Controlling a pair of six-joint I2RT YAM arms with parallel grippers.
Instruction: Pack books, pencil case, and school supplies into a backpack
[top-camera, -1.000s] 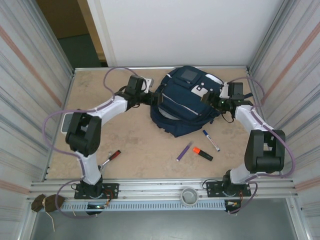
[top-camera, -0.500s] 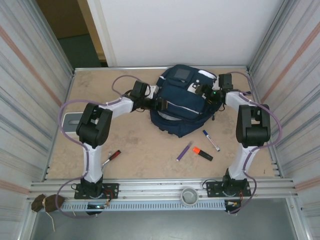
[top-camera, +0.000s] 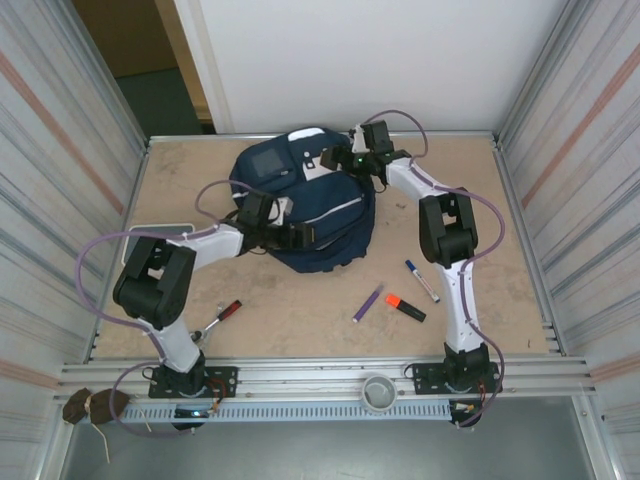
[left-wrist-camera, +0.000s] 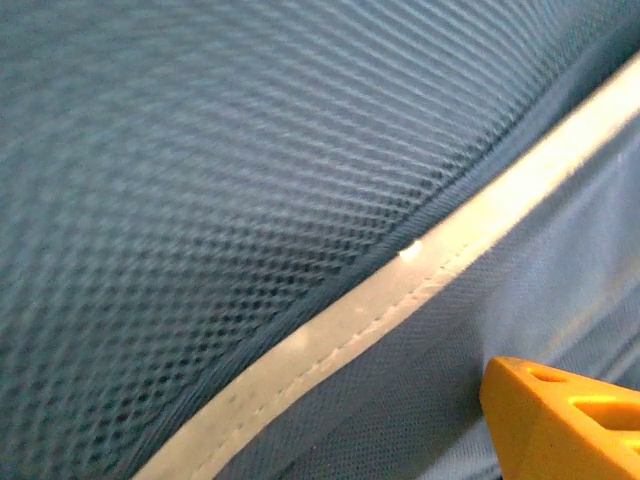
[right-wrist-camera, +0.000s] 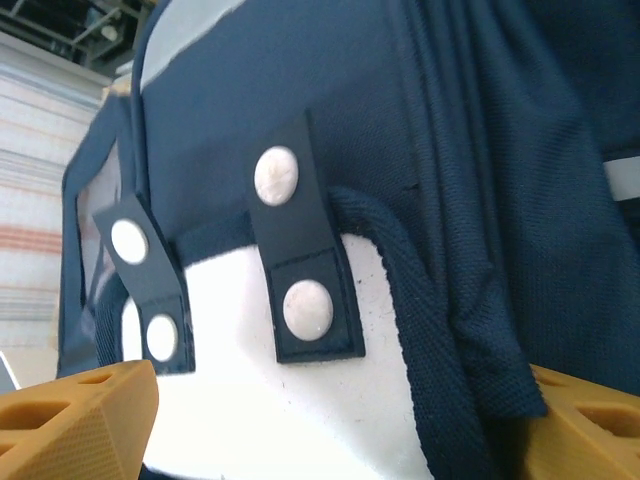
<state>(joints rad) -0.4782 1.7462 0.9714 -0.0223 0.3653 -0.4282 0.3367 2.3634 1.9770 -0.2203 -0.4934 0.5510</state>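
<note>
Left tool (top-camera: 300, 236) and right tool (top-camera: 332, 160) stand wide against the backpack (top-camera: 335, 205); its grey patch (top-camera: 265, 160) unreadable.

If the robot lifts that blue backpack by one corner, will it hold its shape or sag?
Probably sag: the backpack lies slumped and creased on the table, so its fabric looks soft. The woven mesh in the left wrist view should grip well rather than slip. Being wide and low, it seems unlikely to tip or roll.

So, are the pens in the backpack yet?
Out: purple pen, orange highlighter and white marker lie on the table, apart from the backpack.
</note>
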